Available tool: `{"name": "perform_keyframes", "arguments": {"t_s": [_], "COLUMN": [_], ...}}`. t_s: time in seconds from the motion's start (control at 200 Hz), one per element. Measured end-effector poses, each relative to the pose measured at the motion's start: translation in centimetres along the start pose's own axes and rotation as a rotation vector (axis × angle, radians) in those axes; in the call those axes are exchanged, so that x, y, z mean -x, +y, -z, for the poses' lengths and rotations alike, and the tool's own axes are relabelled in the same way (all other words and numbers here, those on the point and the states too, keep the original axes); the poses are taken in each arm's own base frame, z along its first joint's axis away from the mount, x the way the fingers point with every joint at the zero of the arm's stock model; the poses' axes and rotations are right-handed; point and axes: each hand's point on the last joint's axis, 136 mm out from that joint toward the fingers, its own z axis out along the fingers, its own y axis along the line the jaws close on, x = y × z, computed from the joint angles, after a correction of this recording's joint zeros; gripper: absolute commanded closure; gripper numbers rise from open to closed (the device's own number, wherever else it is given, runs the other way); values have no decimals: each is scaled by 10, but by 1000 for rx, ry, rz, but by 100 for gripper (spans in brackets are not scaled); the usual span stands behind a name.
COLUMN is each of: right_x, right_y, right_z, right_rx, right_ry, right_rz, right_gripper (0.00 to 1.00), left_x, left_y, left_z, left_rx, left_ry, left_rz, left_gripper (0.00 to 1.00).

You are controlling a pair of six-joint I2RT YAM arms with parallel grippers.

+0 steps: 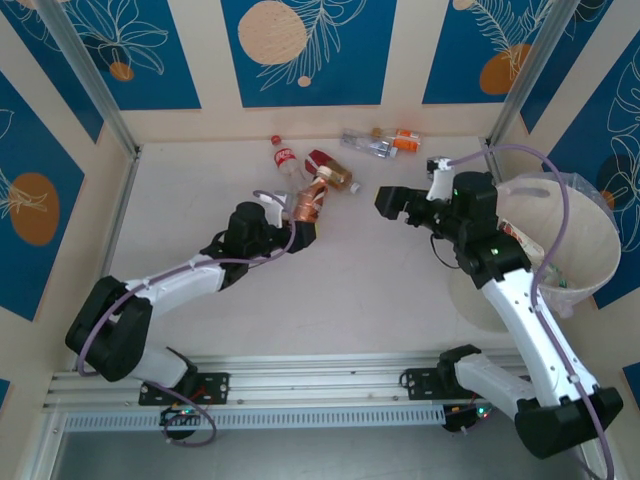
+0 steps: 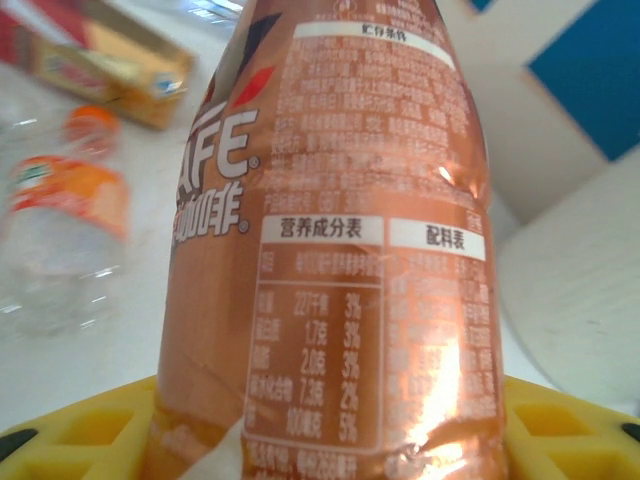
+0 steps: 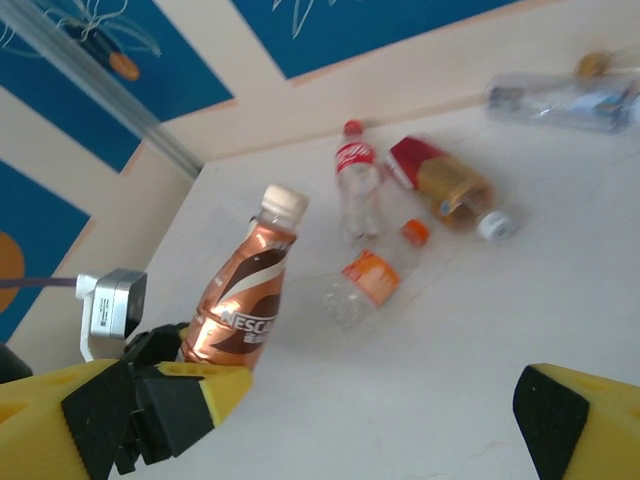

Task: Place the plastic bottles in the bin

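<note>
Here the left gripper (image 1: 298, 232) is closed on a copper-coloured Nescafé bottle (image 1: 311, 203), its yellow fingers (image 2: 75, 435) pressed against the lower part of the label while the white-capped neck leans up and away. The bottle is near the middle of the table (image 1: 380, 300), slightly towards the far edge. The right gripper (image 1: 392, 203) hangs just across from it with its jaws wide apart and nothing between them. Just beyond the held bottle lie a crushed orange-label bottle (image 3: 368, 276), a red-capped Coca-Cola bottle (image 1: 285, 160) and a red-and-gold bottle (image 1: 333, 173). More bottles (image 1: 385, 142) sit along the far edge. The bin (image 1: 612, 240) stands at the right edge, behind the right arm. The likeliest trouble appears to be the low hold on a glossy sleeve, so the bottle could pivot or slide out during the carry. The right arm also stands between bottle and bin, so a direct sweep risks a collision. The held bottle is already lifted clear of the nearby bottles.
</note>
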Motion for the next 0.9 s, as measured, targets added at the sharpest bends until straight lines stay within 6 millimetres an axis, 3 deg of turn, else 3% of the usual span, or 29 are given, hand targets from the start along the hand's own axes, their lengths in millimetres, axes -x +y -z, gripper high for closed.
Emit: {"name": "perform_keyframes", "arguments": {"t_s": [0.285,0.66,0.755,0.9], "right_x": [-8,-25,-23,-16], "right_y": [43,59,56,48], "right_z": [-26,-63,-74,-85], "right_rx": [152,231,211,173], "right_ry": [124,224,212,175], "right_rz": [-35,-172,-221,-291], "right_gripper": [1,0,9,37], "left_x": [17,17,16,16], "left_y": [-52,-91,-100,-112], "left_z": [5,11,11,13], "left_rx": [-236,-386,-414,-450], "left_ry": [-27,-18,-13,-11], "left_rz": [-25,-71,-81,-95], "left_gripper": [58,59,59,58]}}
